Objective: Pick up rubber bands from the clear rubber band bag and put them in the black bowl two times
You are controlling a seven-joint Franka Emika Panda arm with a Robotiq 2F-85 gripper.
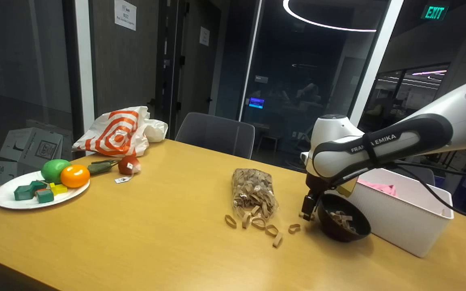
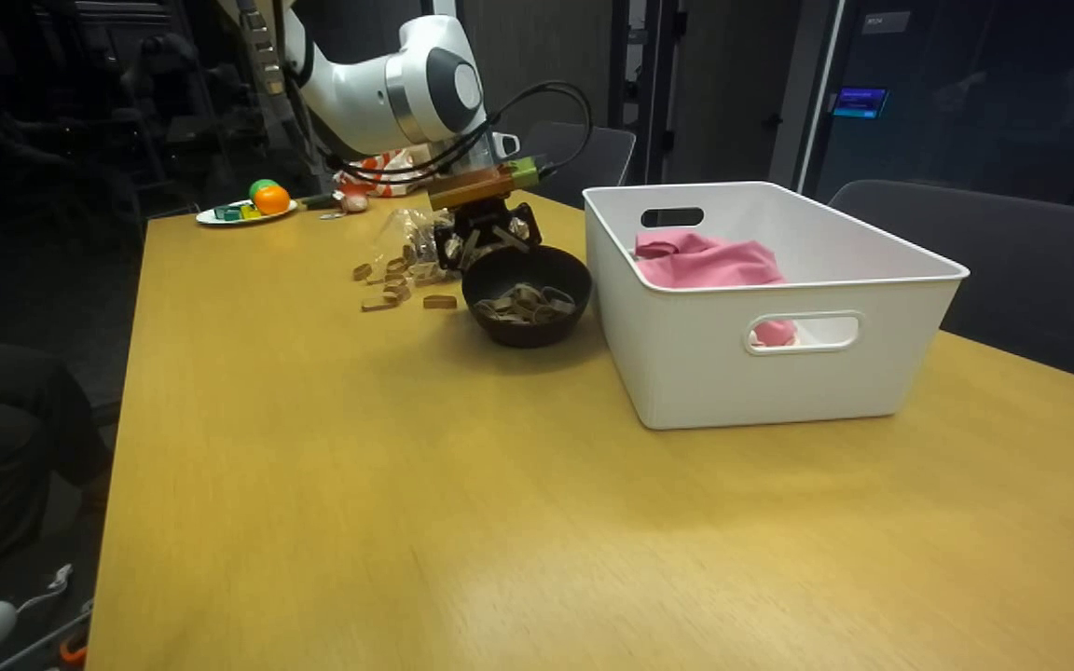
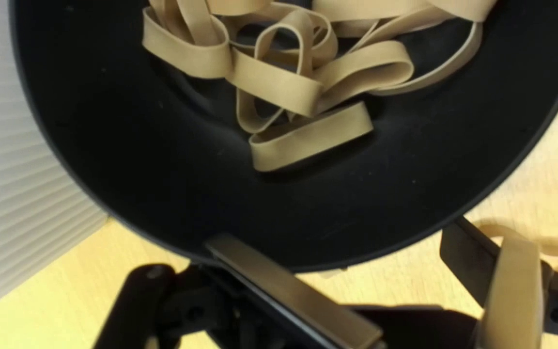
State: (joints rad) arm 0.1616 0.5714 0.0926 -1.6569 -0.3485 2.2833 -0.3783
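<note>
Fingers (image 3: 293,292) stood spread wide at the edge of the black bowl (image 3: 395,189), one of them overlapped its rim in the wrist view, contact unclear, tan rubber bands (image 3: 279,87) lay heaped inside, the clear bag (image 1: 253,190) rested on the desk (image 1: 168,226), loose bands (image 1: 278,240) just beside it.

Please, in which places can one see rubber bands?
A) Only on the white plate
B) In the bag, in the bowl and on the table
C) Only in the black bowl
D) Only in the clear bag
B: rubber bands lie inside the black bowl, loose ones lie on the table, and more show through the clear bag.
</note>
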